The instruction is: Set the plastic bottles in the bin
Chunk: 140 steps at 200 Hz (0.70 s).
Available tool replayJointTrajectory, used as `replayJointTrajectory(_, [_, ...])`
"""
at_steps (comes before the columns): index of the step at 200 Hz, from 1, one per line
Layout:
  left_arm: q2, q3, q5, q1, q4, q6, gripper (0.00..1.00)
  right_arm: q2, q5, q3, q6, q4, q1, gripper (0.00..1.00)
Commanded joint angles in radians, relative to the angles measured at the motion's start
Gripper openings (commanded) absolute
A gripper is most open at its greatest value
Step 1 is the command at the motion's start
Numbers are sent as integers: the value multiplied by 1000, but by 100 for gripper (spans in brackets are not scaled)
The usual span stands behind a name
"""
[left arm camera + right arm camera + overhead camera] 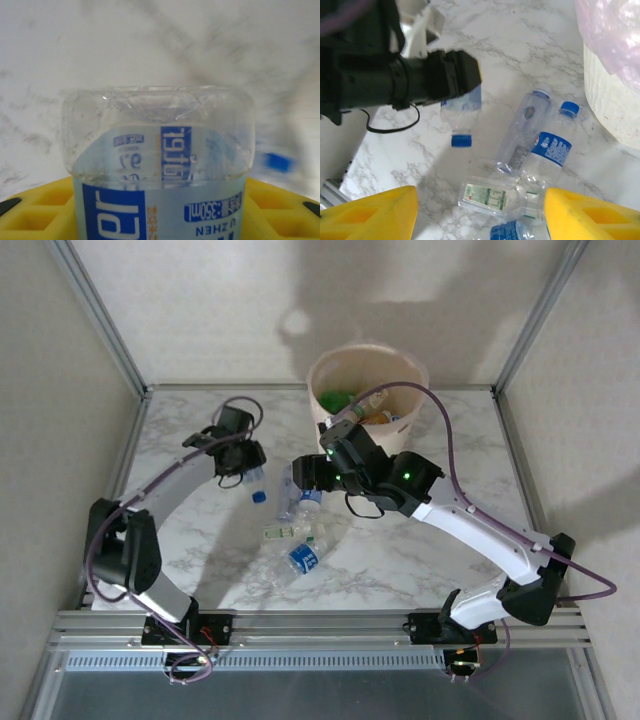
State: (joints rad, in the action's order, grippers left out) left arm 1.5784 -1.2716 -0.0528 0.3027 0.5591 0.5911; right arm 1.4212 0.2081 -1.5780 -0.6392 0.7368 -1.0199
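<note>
**Left gripper holding a bottle, right gripper open over the loose ones**

Closest to your arm bases, a blue-labelled bottle (303, 557) lies on its side on the marble table (200, 570). Just beyond it, a clear bottle with a green-and-white label (492, 196) also lies flat. Past that, two blue-capped bottles lie side by side and touching: a bare clear bottle (524, 131) and a blue-banded bottle (553, 148).

Your right gripper (480, 220) hovers over this cluster. Its yellow fingers (370, 215) are spread wide with nothing between them. In the right wrist view, the green-and-white labelled bottle sits directly under the gap.

To the left of the cluster and clear of it, your left gripper (160, 210) is clamped around the body of the held bottle (160, 165), a clear one with a blue label. Its base faces the left wrist camera and its blue cap (461, 141) points down at the table. You cannot tell whether the cap touches the marble.

Farthest out, at the table's back edge, stands the bin (325, 375) with its pinkish liner (610, 30). It is near the pair of touching bottles. Green bottles (340, 398) already lie inside it.
</note>
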Motion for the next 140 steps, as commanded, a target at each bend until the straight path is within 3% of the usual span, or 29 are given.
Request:
replayJointTrajectory(1, [-83, -134, -125, -14, 3, 71, 53, -10, -15, -84, 22, -29, -8, 69])
replayJointTrajectory(35, [-146, -197, -336, -13, -148, 208, 54, -15, -77, -143, 24, -41, 19, 75])
replayJointTrajectory(65, [-202, -158, -505, -10, -367, 357, 55, -45, -256, -131, -4, -86, 109, 79])
replayJointTrajectory(116, [-279, -66, -616, 13, -643, 501, 54, -106, -513, -56, -63, -240, 233, 88])
replayJointTrajectory(140, [-303, -53, -615, 35, -682, 510, 55, -80, -500, -89, -56, -226, 253, 88])
